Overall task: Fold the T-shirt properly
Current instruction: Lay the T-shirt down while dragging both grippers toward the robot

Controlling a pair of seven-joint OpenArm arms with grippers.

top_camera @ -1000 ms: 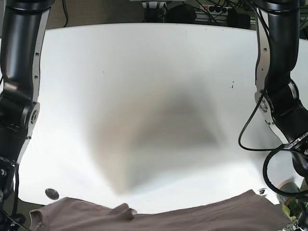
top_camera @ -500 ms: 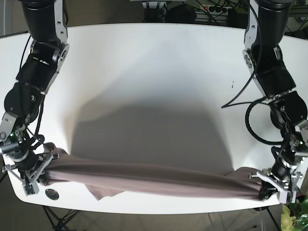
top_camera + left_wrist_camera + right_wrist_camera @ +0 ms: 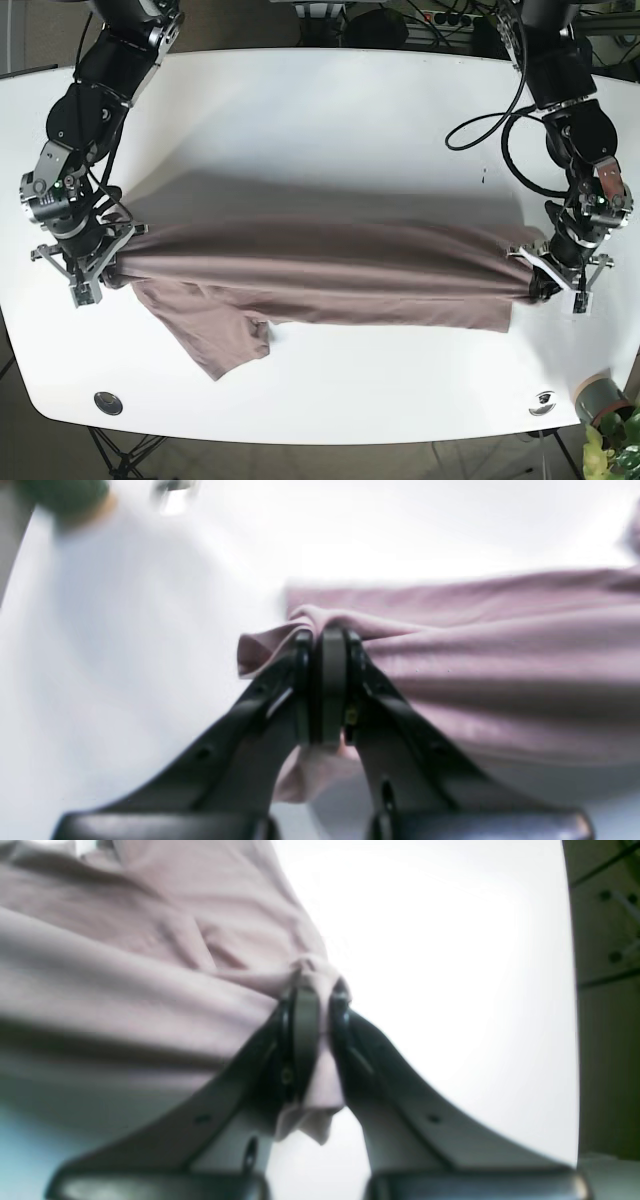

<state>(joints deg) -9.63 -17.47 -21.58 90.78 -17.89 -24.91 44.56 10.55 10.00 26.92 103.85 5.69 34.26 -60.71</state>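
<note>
White table (image 3: pixel 330 110) under bright light, and the T-shirt (image 3: pixel 330 275) is stretched taut across its middle, spanning nearly from one side edge to the other. The right gripper (image 3: pixel 95 262) has its fingers clamped tight on bunched cloth; the left gripper (image 3: pixel 548 268) is pinched closed on the opposite end. Pulling apart likely flattens wrinkles before folding. One sleeve (image 3: pixel 215 335) sags toward the near edge.

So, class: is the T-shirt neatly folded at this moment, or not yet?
Not yet. The T-shirt is stretched between the right gripper and left gripper, both shut on it, with one sleeve spilling loose in front.
</note>
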